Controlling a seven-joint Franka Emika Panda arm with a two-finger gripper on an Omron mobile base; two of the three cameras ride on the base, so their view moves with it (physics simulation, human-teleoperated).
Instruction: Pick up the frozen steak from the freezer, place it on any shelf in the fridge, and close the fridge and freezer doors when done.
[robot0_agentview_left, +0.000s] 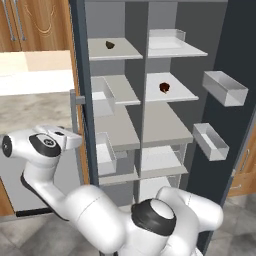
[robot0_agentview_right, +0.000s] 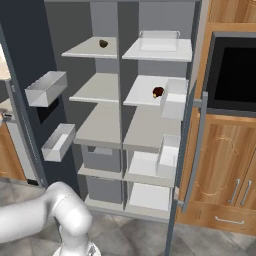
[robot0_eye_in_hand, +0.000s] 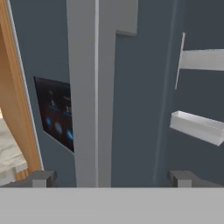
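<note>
Both doors of the tall slate-blue unit are seen standing open. The frozen steak (robot0_agentview_left: 164, 88) is found lying on a flat white shelf (robot0_agentview_left: 172, 92) in the fridge (robot0_agentview_left: 167, 125), near the shelf's middle. A dark olive lump (robot0_agentview_left: 110, 45) is seen on the freezer's top shelf. The gripper (robot0_eye_in_hand: 111, 177) is held spread wide and empty, facing the freezer door handle (robot0_eye_in_hand: 94, 87).

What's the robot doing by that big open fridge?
Both doors are open. The steak already sits on a fridge shelf, and another dark lump lies up in the freezer. The open, empty gripper faces the freezer door's handle, probably about to push it shut.
</note>
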